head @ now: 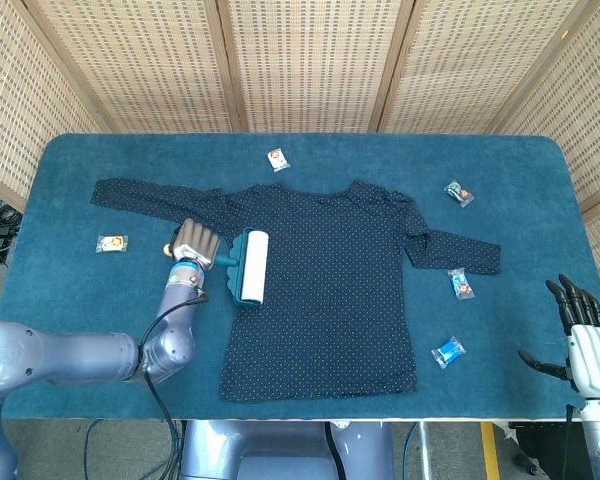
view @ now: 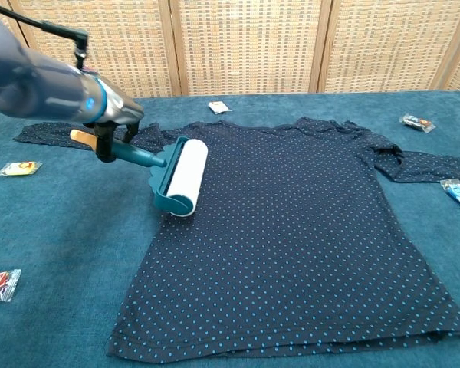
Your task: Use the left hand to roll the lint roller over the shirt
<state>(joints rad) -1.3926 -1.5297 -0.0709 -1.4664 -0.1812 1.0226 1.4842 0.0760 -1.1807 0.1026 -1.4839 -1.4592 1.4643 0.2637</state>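
Lint roller at the shirt's left edge

The left hand (head: 195, 243) grips the lint roller (view: 181, 177) on the polka-dot shirt (head: 330, 290); unrolled fabric spreads rightward. The right hand (head: 585, 345) hangs spread, over the table's front right corner.

Lab-style test bench: blue-carpeted table (head: 540, 180), woven rattan screens (head: 310, 60) behind.

Navy shirt (view: 291, 230) dotted in light blue, on teal table covering (view: 54, 253).
White lint roller (view: 182, 175) in teal frame with tan-tipped handle, held by silver-grey left hand (head: 194, 242). Beyond the hand, pale woven-cane screen (head: 300, 60) with tan wooden posts.
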